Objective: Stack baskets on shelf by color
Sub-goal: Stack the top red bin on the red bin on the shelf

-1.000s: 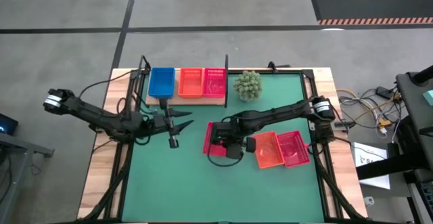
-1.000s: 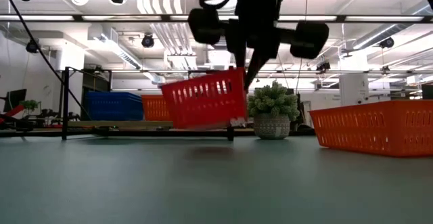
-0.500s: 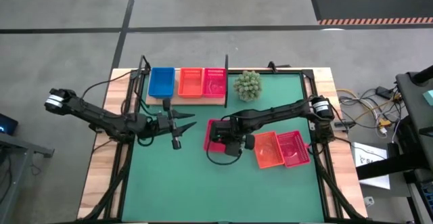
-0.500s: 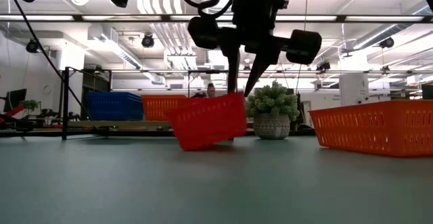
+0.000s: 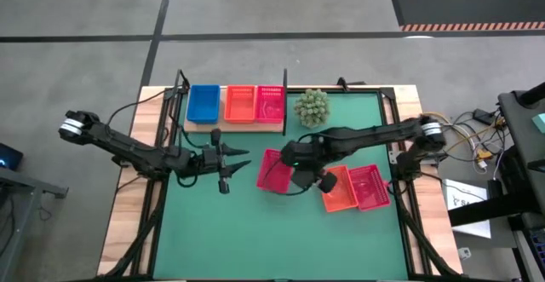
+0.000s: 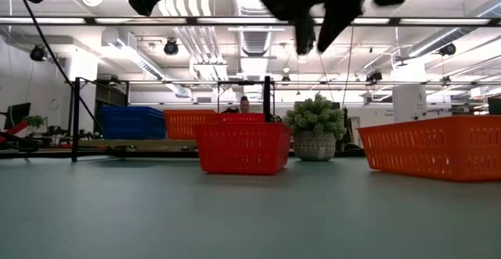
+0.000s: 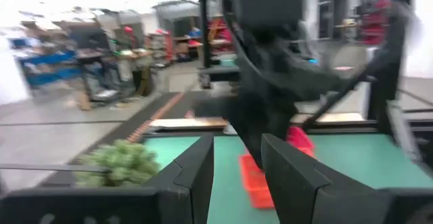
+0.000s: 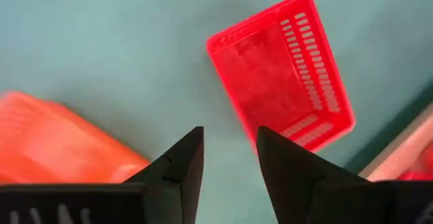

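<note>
A red-pink basket (image 5: pixel 273 171) (image 6: pixel 241 147) (image 8: pixel 281 82) rests flat on its bottom on the green mat, right way up. My right gripper (image 5: pixel 295 158) (image 8: pixel 226 139) hangs open above it, toward the basket's right side, touching nothing. The shelf (image 5: pixel 234 126) at the far side carries a blue basket (image 5: pixel 203 103), an orange basket (image 5: pixel 240 103) and a red-pink basket (image 5: pixel 270 103) side by side. My left gripper (image 5: pixel 243 157) (image 7: pixel 237 149) is open and empty, left of the loose basket, pointing toward it.
An orange basket (image 5: pixel 337 188) and another red-pink basket (image 5: pixel 370 186) sit on the mat to the right of the loose one. A spiky green plant in a pot (image 5: pixel 312 107) stands by the shelf's right end, beside its black post (image 6: pixel 267 118).
My right gripper has opened and let go of the red-pink basket, then risen. The basket, hanging tilted a second ago, has dropped onto the mat and now sits level. My left gripper has crept a little toward the right.
</note>
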`<control>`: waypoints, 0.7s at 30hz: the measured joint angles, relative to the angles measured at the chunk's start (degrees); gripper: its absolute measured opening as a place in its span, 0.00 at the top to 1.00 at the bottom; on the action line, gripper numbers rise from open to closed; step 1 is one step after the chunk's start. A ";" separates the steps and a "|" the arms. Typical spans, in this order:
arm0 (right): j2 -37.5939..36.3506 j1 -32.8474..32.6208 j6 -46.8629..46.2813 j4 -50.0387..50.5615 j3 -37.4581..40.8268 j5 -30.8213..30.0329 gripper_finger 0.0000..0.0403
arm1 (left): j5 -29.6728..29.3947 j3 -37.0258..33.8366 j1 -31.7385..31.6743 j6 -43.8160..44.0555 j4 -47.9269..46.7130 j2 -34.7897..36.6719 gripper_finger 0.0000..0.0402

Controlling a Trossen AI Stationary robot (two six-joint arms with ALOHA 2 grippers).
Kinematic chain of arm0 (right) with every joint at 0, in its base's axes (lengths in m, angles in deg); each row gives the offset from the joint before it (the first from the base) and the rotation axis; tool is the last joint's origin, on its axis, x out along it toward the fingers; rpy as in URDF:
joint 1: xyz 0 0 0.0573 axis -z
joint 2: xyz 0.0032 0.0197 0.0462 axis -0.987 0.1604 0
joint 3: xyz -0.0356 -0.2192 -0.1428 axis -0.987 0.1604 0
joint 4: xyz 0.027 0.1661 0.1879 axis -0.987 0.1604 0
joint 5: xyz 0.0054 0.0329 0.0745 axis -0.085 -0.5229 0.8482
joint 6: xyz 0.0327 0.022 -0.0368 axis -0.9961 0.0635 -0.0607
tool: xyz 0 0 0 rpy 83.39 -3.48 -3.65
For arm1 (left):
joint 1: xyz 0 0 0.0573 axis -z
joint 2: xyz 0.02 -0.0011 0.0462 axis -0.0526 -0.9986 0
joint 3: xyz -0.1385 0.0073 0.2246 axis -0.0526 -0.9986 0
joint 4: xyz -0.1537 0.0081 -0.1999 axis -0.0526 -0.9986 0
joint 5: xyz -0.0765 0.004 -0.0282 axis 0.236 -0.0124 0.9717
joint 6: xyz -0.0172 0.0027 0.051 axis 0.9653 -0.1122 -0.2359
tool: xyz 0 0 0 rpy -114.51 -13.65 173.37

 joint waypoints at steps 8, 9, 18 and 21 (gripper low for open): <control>-14.54 -4.40 -12.64 -9.97 14.79 1.26 0.80 | 2.15 4.27 4.92 5.17 -0.07 -8.22 0.73; -16.36 -5.00 -13.43 -12.47 17.14 1.11 0.81 | 2.37 5.03 5.68 5.30 -0.12 -9.68 0.73; -27.94 -9.08 -16.23 -33.17 33.67 -7.40 0.91 | 3.17 19.31 6.12 18.31 -31.43 -22.72 0.73; -30.04 -9.16 -16.31 -39.37 37.51 -8.07 0.93 | 4.33 25.37 5.56 20.89 -44.76 -27.66 0.73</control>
